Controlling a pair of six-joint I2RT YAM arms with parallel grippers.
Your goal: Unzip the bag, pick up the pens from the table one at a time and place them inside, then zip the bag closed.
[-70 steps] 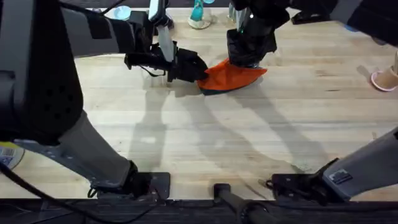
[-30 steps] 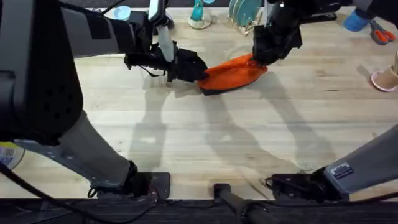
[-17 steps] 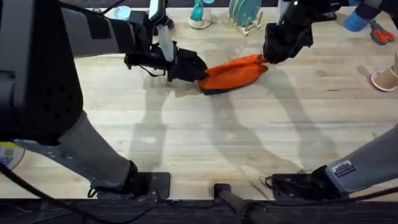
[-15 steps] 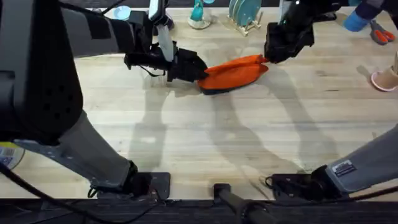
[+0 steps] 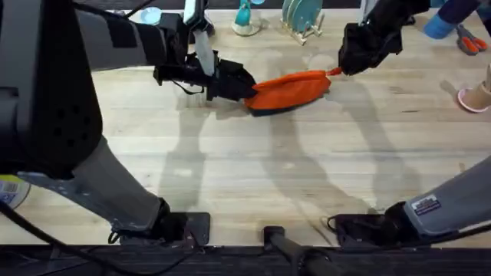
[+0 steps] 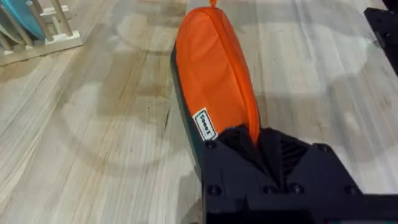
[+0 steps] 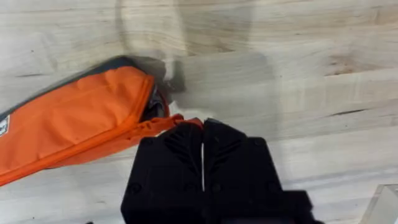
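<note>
Left claw [image 6: 261,140] is clamping the bag [image 5: 288,90] end; right claw [image 7: 202,134], closed, is pinching the zipper pull [image 7: 166,124] at the other end.

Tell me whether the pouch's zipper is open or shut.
Nearly shut: the orange pencil pouch shows a small dark gap at the end where the right gripper pinches the zipper pull.

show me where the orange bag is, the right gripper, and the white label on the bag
bag [image 5: 288,90]: overhead view, middle of the orange fabric side.
right gripper [image 7: 203,134]: right wrist view, between its fingertips at the zipper end.
white label [image 6: 203,124]: left wrist view, centre of the tag.
</note>
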